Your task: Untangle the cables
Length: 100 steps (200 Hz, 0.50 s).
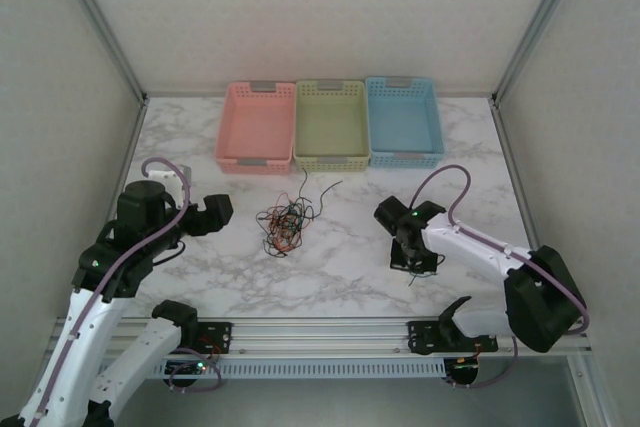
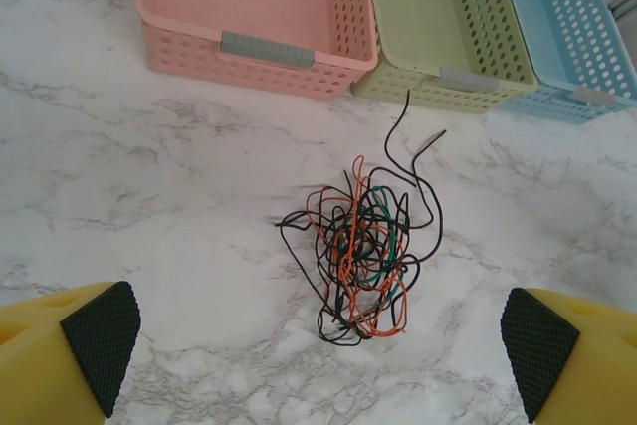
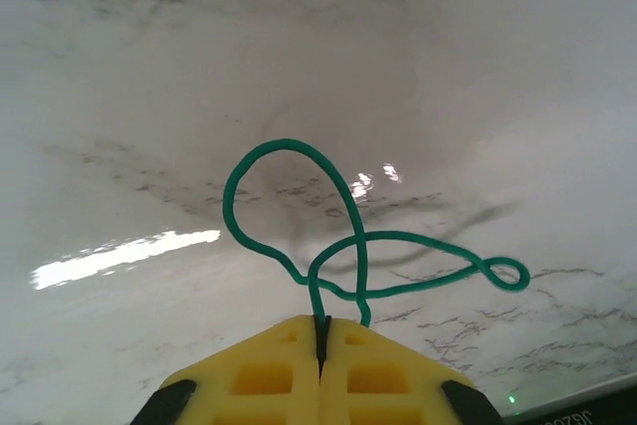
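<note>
A tangle of thin red-orange, black and green-teal cables (image 1: 283, 225) lies on the marble table, in front of the baskets. In the left wrist view the tangle (image 2: 363, 256) sits between and beyond my left gripper (image 2: 318, 345), which is wide open and holds nothing; its black pads (image 2: 100, 340) stand far apart. My left gripper (image 1: 205, 217) hovers left of the pile. One looped green cable (image 3: 343, 246) hangs apart from the pile, with my right gripper (image 3: 320, 330) shut on its end. My right gripper (image 1: 412, 259) is right of the tangle, above the table.
Three perforated baskets stand side by side at the back: pink (image 1: 255, 127), green (image 1: 331, 124) and blue (image 1: 403, 122). Two black cable ends (image 2: 408, 136) reach toward the green basket (image 2: 448, 17). Frame posts line both table sides.
</note>
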Each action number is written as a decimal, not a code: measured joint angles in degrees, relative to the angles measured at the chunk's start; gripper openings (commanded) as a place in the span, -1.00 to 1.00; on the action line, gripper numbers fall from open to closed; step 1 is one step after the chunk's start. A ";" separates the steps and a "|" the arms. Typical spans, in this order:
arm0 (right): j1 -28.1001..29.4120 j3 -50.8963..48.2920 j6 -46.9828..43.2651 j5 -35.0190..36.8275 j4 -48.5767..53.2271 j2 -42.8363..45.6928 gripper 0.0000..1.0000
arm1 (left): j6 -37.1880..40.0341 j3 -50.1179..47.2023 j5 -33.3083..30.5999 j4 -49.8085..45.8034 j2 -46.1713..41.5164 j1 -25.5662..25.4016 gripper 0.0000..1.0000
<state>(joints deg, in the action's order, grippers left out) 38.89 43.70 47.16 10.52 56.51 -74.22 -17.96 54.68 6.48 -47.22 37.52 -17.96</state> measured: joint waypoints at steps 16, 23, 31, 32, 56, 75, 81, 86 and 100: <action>0.00 2.56 -1.31 0.00 -0.20 2.56 -1.00 | 0.00 -0.07 -0.04 0.00 0.02 0.00 0.92; 0.00 4.72 -2.03 0.15 -0.37 3.76 -1.00 | 0.00 -0.07 -0.04 0.00 0.02 0.00 0.92; 0.00 7.21 -3.19 0.48 -0.55 4.76 -1.00 | 0.00 -0.07 -0.07 0.00 0.02 0.00 0.92; 0.00 7.45 -3.32 0.52 -0.55 4.83 -1.00 | 0.00 -0.07 -0.09 0.00 0.02 0.00 0.92; -0.20 17.62 -7.41 3.19 -0.59 4.61 -1.00 | 0.00 -0.17 -0.42 0.02 0.02 0.00 0.92; -1.70 26.86 -10.95 4.90 -1.01 1.73 -1.00 | 0.00 -0.28 -0.46 0.00 0.13 0.00 0.92; -2.80 29.97 -12.17 5.35 -1.49 0.28 -1.00 | 0.00 -0.37 -0.48 0.02 0.15 0.00 0.92; -3.82 31.98 -13.31 5.53 -2.10 -0.85 -1.00 | 0.02 -0.42 -0.46 0.00 0.15 0.00 0.92; -7.61 36.46 -15.54 5.57 -4.66 -4.44 -1.00 | 0.00 -0.44 -0.46 0.02 0.28 0.04 0.92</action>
<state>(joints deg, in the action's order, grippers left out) 31.29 80.16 31.62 16.10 51.86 -78.65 -17.96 54.24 6.02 -47.20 37.80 -17.91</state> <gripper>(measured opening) 0.055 0.960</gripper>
